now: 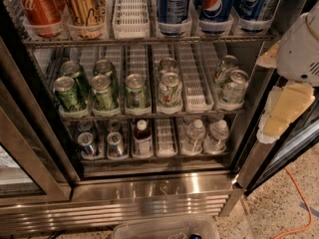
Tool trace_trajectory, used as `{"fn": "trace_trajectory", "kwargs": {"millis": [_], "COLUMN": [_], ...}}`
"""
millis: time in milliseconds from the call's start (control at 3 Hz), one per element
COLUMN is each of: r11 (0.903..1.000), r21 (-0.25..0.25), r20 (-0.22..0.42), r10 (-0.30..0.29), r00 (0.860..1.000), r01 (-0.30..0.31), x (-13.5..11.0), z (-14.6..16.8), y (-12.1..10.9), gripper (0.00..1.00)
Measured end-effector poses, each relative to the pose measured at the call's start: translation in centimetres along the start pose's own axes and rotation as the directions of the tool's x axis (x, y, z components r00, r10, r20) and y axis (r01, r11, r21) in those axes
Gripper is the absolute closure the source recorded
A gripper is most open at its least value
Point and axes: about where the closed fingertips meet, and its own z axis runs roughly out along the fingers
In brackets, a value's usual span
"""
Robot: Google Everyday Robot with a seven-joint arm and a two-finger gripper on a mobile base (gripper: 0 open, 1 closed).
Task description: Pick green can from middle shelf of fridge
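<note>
The fridge (149, 193) stands open in front of me. The green can (135, 91), dull olive with a silver top, stands upright at the front of the third lane on the middle shelf (149, 115). To its left are brighter lime-green cans (70, 93). To its right are white cans with green and red marks (170, 88). Silver cans (233, 86) stand at the shelf's right end. My gripper (280, 117), with yellowish pads under a white wrist housing (301, 49), hangs at the right edge, outside the fridge and well to the right of the green can, holding nothing.
The rack above holds tall red (37, 6), gold (84, 6) and blue cans (214, 4). The rack below holds small bottles (142, 138) and cans (87, 144). A dark door frame (30, 148) runs down the left. An orange cable (299, 203) lies on the floor at right. A clear plastic bin (164, 228) sits at the bottom edge.
</note>
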Motion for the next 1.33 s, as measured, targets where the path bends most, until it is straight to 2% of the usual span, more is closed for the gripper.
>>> {"fn": "trace_trajectory", "kwargs": {"millis": [333,667,1000,1333], "r11": [1.0000,0.9986,0.9875,0.9739], "r21": [0.000,-0.027,-0.092,-0.139], "r20": [0.000,0.067,0.163,0.240], "r10": [0.000,0.047,0.141,0.209], "r00": [1.000,0.997,0.977,0.948], "r01": [0.000,-0.045,-0.128,-0.179], "x": [0.0,-0.7,-2.8,-5.2], "z": [0.0,1.4,4.2,6.3], "y": [0.0,0.7,1.4,1.8], "gripper": [0.00,0.00,0.00,0.00]}}
